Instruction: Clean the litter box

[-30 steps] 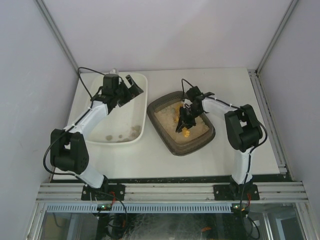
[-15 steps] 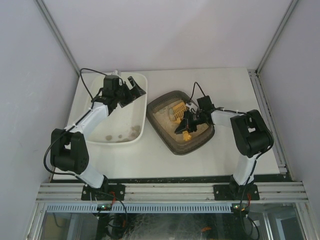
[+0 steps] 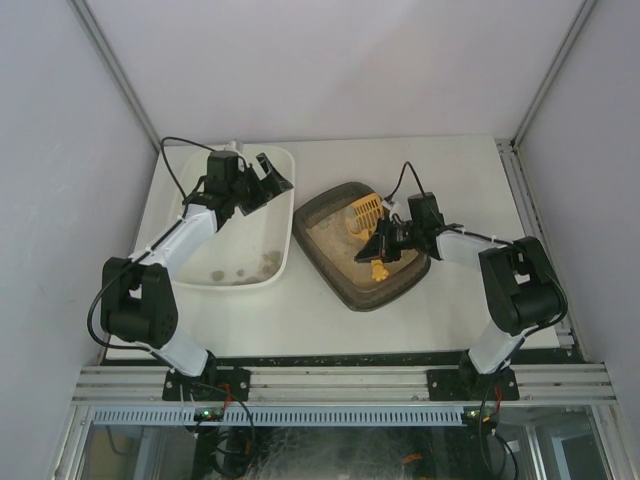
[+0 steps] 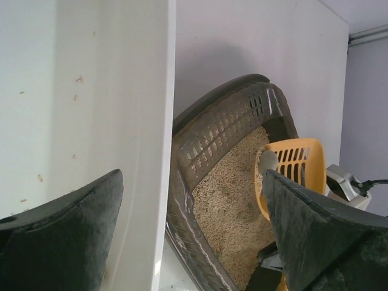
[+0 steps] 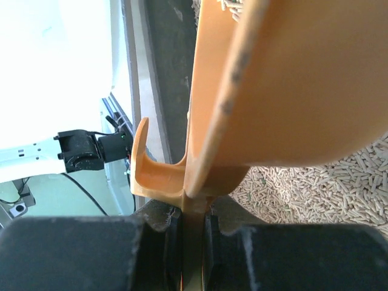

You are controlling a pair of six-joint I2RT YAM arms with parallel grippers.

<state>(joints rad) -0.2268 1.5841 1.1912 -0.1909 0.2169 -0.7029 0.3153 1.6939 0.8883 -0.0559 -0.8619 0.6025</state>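
Note:
The dark brown-grey litter box with beige litter sits at the table's middle; it also shows in the left wrist view and the right wrist view. My right gripper is shut on the handle of a yellow slotted scoop, whose blade is raised over the box's far side and carries a pale lump. The scoop fills the right wrist view and shows in the left wrist view. My left gripper is open and empty over the white tub's far right corner.
A white rectangular tub stands left of the litter box and holds several small clumps at its near end; its wall shows in the left wrist view. Metal frame rails run along the table's right edge and near edge.
My right gripper has lifted a little and tilted the scoop, so its blade has risen from the litter to the box's far side. The left arm has hardly moved.

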